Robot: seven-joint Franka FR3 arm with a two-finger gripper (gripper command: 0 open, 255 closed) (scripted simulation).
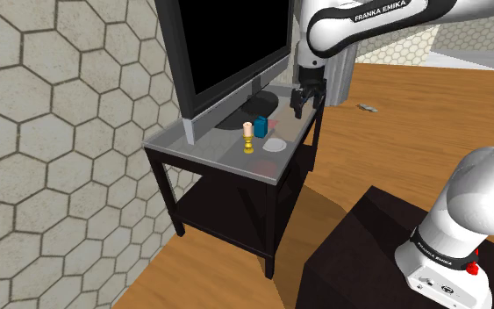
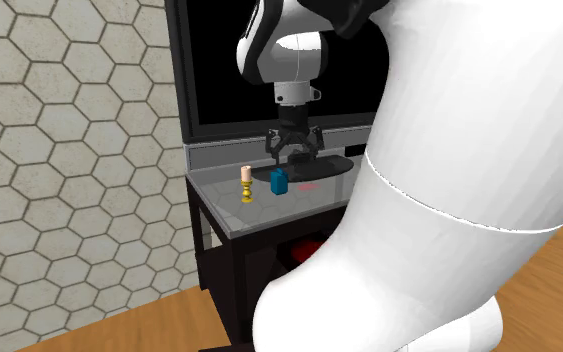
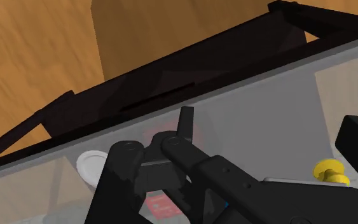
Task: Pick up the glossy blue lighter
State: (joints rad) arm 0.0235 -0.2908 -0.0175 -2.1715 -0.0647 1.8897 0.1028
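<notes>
Okay, jaws spread and empty, hovering over the tabletop [image 1: 218, 149] near the TV [image 1: 227, 44] base, to the shoulder view's right of the lighter [image 1: 261, 126]. Blue lighter stands upright just beside a yellow candlestick [image 1: 248, 139]. Jaws probably held wide to straddle it.

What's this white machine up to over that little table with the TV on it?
The white robot arm has its black two-finger gripper hanging open just above the grey-topped black table, by the big black screen, holding nothing. The small glossy blue lighter it should pick up stands on the tabletop, apart from the gripper, beside a small peach-and-yellow candlestick-like thing and a flat white disc.
</notes>
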